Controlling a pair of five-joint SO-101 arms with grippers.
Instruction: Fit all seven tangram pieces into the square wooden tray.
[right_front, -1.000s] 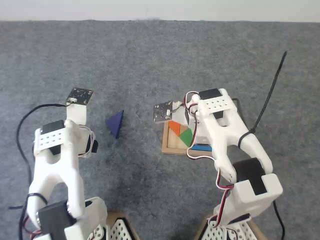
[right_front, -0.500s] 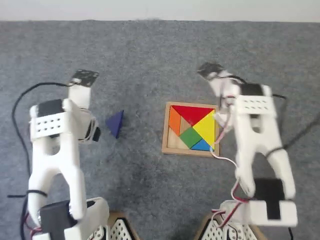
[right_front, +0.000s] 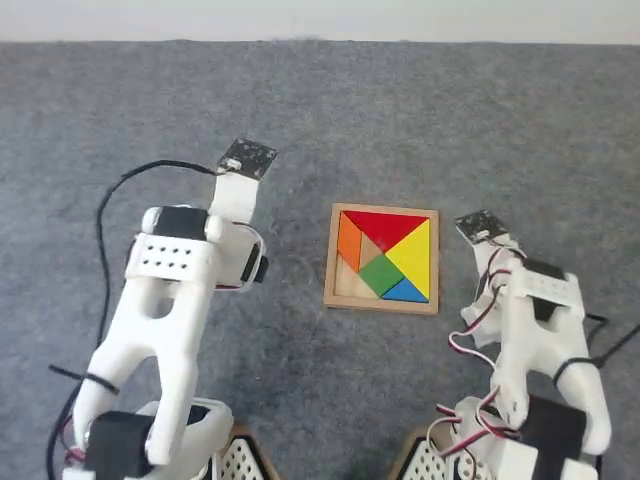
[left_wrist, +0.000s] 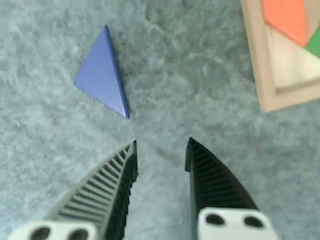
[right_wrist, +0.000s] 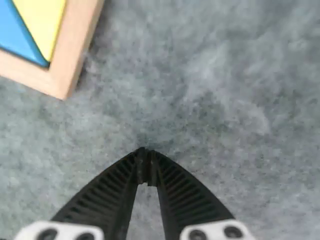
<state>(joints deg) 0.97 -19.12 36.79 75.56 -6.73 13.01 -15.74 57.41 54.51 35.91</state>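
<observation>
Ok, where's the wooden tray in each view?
High view: wooden tray at centre, between the arms.
Left wrist view: its corner with the orange piece, ahead of the left end effector.
Right wrist view: its corner with the yellow piece, ahead of the right end effector.
Shared landmark: the grey carpet.

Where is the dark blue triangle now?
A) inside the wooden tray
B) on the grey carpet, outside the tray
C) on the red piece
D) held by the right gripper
B: the left wrist view shows the dark blue triangle flat on the carpet, apart from the wooden tray, beyond the open left gripper.
</observation>
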